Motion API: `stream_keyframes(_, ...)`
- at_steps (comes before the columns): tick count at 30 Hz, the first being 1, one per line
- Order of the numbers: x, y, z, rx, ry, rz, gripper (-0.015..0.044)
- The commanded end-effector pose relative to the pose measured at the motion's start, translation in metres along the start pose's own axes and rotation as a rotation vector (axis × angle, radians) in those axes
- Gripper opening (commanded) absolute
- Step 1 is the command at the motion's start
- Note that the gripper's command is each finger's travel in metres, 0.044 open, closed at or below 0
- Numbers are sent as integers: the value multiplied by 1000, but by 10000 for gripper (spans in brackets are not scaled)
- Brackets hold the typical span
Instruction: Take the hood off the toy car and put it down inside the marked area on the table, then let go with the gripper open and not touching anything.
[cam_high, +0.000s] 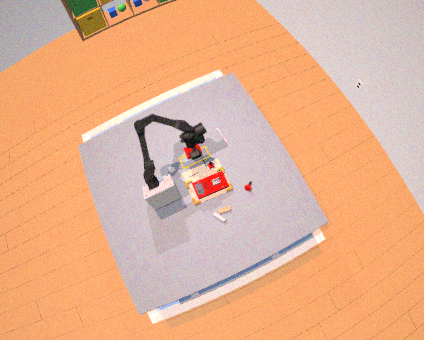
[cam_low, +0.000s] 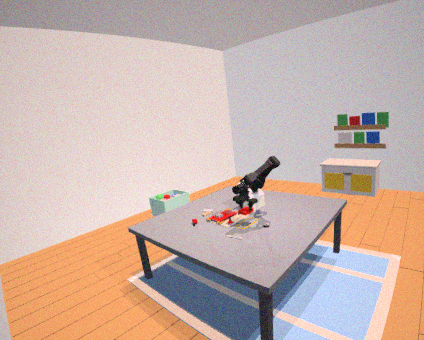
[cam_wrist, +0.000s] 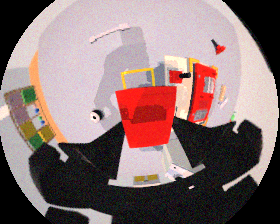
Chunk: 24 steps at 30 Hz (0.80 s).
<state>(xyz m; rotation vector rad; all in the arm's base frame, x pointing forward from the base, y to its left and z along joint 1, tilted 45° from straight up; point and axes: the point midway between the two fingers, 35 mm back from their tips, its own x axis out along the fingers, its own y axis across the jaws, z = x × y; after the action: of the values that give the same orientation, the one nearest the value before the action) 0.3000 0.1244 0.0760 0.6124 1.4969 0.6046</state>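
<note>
My gripper (cam_high: 194, 153) (cam_low: 245, 206) (cam_wrist: 148, 120) is shut on the red hood (cam_high: 189, 151) (cam_low: 245, 211) (cam_wrist: 148, 107), which fills the middle of the wrist view. The hood is held above the table, over or close to the marked area; its exact height is hard to tell. The marked area is a yellow outline (cam_high: 209, 152) (cam_wrist: 137, 71), partly hidden by the hood and gripper. The toy car (cam_high: 215, 185) (cam_low: 225, 216) (cam_wrist: 202, 92), with a red body and a cream open front, stands beside the outline.
A small red and black piece (cam_high: 248, 187) (cam_low: 194, 221) (cam_wrist: 219, 49) lies beyond the car. A tan block (cam_high: 225, 209) and a white cylinder (cam_high: 220, 217) lie by its far side. A thin pale strip (cam_high: 225, 139) (cam_wrist: 108, 32) and a small round object (cam_low: 266, 225) (cam_wrist: 96, 117) lie around the outline.
</note>
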Motion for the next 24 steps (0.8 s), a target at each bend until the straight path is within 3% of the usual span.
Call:
stream_keyframes(1, 3, 1, 0, 4, 2, 3, 0)
stream_keyframes(24, 17, 1, 0, 4, 2, 3, 0)
